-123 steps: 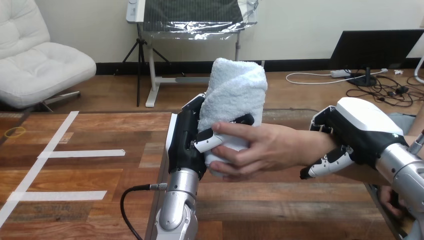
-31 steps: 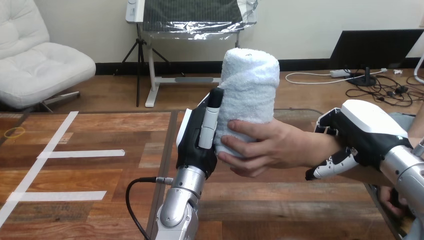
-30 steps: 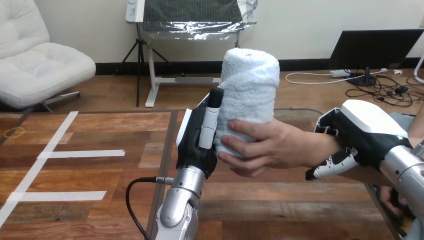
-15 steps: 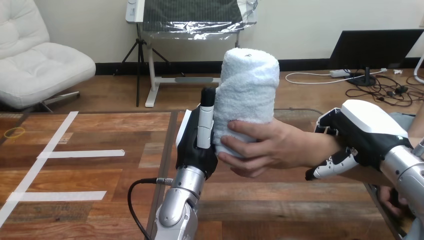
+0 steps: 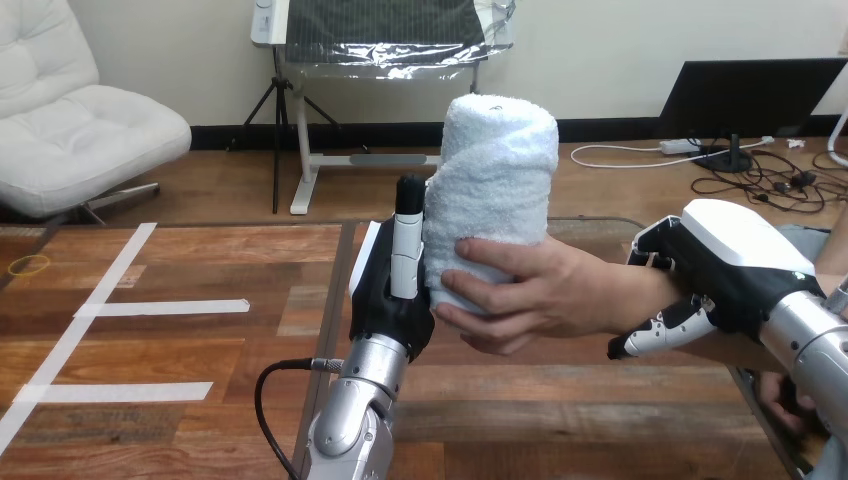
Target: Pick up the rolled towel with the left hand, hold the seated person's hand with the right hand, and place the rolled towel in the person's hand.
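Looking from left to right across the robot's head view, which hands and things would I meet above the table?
left hand, fingers straight → rolled towel → person's hand gripping it → right hand, curled round the person's wrist

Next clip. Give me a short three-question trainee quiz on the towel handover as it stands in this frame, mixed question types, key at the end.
1. True or false: the person's hand has its fingers wrapped round the upright rolled towel.
2. The fingers of the left hand are: A, curled round the rolled towel; B, straight and upright against its side; C, curled into an empty fist.
3. Fill in: the right hand has its fingers curled round the person's ____.

Key: 1 true. 2 B. 3 wrist.
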Tool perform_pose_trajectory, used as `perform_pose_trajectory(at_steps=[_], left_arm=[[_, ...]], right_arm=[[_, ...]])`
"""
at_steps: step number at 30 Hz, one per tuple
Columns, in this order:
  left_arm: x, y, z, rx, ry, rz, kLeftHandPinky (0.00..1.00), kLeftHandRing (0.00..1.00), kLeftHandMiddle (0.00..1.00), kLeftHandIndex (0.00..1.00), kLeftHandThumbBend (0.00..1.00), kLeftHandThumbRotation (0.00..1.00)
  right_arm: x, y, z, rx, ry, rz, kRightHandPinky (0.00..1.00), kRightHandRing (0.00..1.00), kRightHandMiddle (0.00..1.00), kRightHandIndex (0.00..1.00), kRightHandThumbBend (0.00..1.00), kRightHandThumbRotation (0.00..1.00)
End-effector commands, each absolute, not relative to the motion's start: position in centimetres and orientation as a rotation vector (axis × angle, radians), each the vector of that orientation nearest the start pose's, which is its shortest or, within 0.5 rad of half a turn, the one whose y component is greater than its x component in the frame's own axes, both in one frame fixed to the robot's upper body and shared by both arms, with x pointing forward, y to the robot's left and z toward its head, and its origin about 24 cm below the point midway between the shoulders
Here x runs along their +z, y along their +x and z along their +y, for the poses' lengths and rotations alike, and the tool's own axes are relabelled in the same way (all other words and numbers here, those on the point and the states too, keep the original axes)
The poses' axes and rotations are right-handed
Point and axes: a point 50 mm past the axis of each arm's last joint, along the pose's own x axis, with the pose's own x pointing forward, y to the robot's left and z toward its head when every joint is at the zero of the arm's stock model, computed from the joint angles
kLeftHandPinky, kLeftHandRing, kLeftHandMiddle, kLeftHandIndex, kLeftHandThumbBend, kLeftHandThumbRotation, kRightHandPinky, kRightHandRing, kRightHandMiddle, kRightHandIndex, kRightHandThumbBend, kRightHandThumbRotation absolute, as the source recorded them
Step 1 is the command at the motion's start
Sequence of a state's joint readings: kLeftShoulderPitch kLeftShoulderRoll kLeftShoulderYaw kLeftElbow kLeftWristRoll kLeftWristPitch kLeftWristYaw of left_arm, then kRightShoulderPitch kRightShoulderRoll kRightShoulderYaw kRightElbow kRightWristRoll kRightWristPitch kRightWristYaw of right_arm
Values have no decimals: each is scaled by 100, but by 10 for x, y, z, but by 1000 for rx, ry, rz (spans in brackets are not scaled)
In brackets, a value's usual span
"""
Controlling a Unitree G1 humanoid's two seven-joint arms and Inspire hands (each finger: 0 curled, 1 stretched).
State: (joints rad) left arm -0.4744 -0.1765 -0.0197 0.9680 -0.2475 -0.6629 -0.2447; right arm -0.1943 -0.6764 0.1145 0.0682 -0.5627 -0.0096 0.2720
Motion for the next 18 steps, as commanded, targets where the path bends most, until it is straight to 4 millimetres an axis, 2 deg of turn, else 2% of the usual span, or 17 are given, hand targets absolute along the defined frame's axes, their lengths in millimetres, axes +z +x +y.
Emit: perform_pose_trajectory(at_steps=[1, 5, 11, 14, 15, 18], left_arm=[[35, 299, 25, -366, -439, -199, 68, 73, 75, 74, 98, 100], [36, 298, 30, -355, -435, -215, 70, 75, 76, 75, 99, 100], [38, 298, 37, -335, -426, -238, 75, 78, 78, 77, 100, 100], [38, 298, 42, -329, -419, -247, 79, 80, 80, 78, 100, 100], [38, 298, 43, -327, -417, -250, 82, 82, 81, 79, 100, 100], [38, 298, 48, -315, -407, -255, 86, 84, 83, 80, 100, 100]], right_arm=[[90, 285, -224, 328, -1188, 15, 25, 31, 40, 46, 85, 23], [91, 284, -223, 329, -1192, 13, 27, 34, 42, 48, 86, 25], [91, 282, -224, 331, -1228, 7, 35, 44, 51, 55, 89, 37], [92, 281, -223, 331, -1251, 4, 40, 50, 56, 58, 91, 47], [92, 280, -223, 332, -1256, 3, 43, 55, 59, 62, 95, 55], [93, 279, -223, 339, -1267, 0, 45, 60, 64, 65, 97, 63]])
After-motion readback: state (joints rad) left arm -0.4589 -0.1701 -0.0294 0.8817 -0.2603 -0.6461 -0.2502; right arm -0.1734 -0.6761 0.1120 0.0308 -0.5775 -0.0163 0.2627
